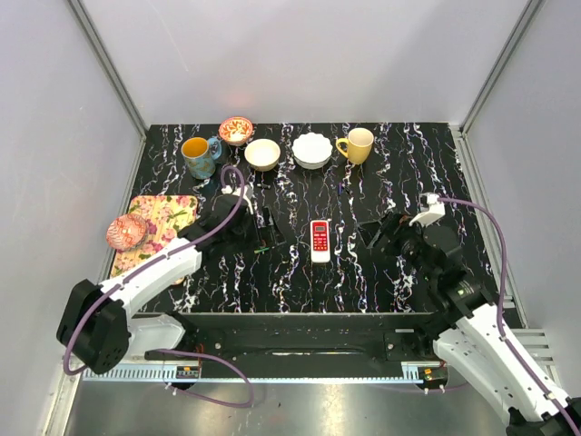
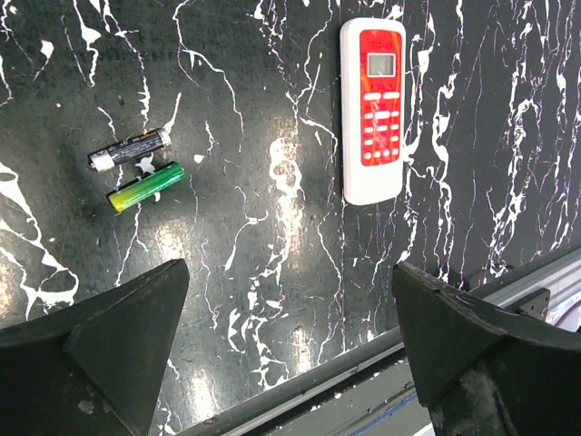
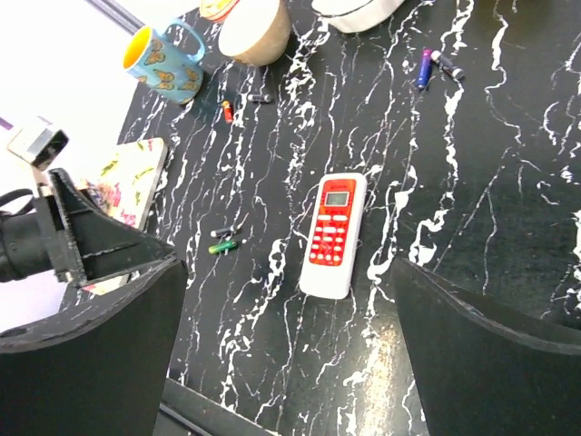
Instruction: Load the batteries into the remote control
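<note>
Lies flat on the worktop (image 1: 381, 173), red face and buttons up: the remote control (image 1: 320, 241). Sits between the two arms, about equally near to each, right of the left hand (image 2: 289, 283) and left of the right hand (image 3: 287, 282). Runs lengthwise away from the bases, display end farther off, so roughly in line with a forward reach and with long edges open to a grasp from either side.

Both hands spread to full width, gripping nothing, fingers clear of everything.

Two loose cells side by side on the left hand's side of the remote control, apart from it: a black battery (image 2: 129, 148) and a green battery (image 2: 145, 186). Suits the left arm for those, leaving the right for the remote control. More cells farther back: a purple battery (image 3: 423, 69) below the white bowl (image 3: 359, 9), a red battery (image 3: 227, 111) near the tan bowl (image 3: 259, 27).

Hidden against the worktop: the white back and its battery cover; cover on or off, cannot tell. Likely calls for a flip first. Polarity marks too small to read.
</note>
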